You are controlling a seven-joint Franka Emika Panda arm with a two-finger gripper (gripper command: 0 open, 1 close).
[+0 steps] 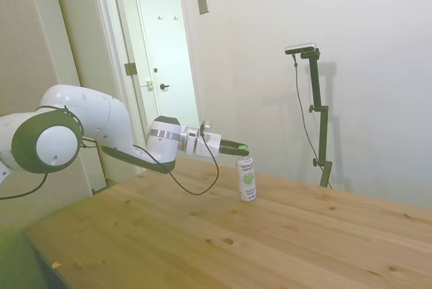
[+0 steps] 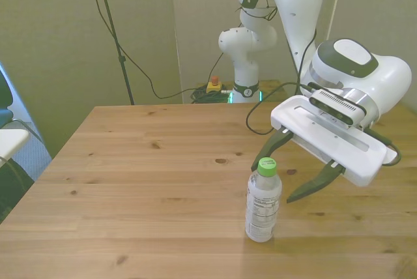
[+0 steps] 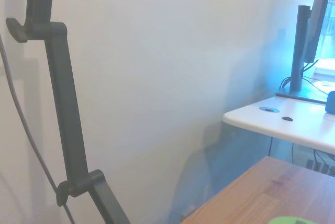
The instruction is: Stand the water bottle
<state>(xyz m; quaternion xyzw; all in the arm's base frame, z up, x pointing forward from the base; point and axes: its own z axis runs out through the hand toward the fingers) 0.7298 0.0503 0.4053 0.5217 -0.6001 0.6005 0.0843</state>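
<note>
One upright water bottle (image 2: pixel 263 200), one spread pincer (image 2: pixel 297 173)

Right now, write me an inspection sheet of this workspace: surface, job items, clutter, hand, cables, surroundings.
Surface: wooden table, bare planks with knots.
Job items: water bottle stands upright on the table, green cap on, label facing the front camera.
Clutter: nothing seen on the table.
Hand: hand is level with the bottle's cap, fingers spread open either side of it and apart from it; not gripping.
Cables: a black cable droops from the wrist to the tabletop; more cables run down by the robot base.
Surroundings: white door behind the arm; white desk beside the table in the wrist view.
</note>
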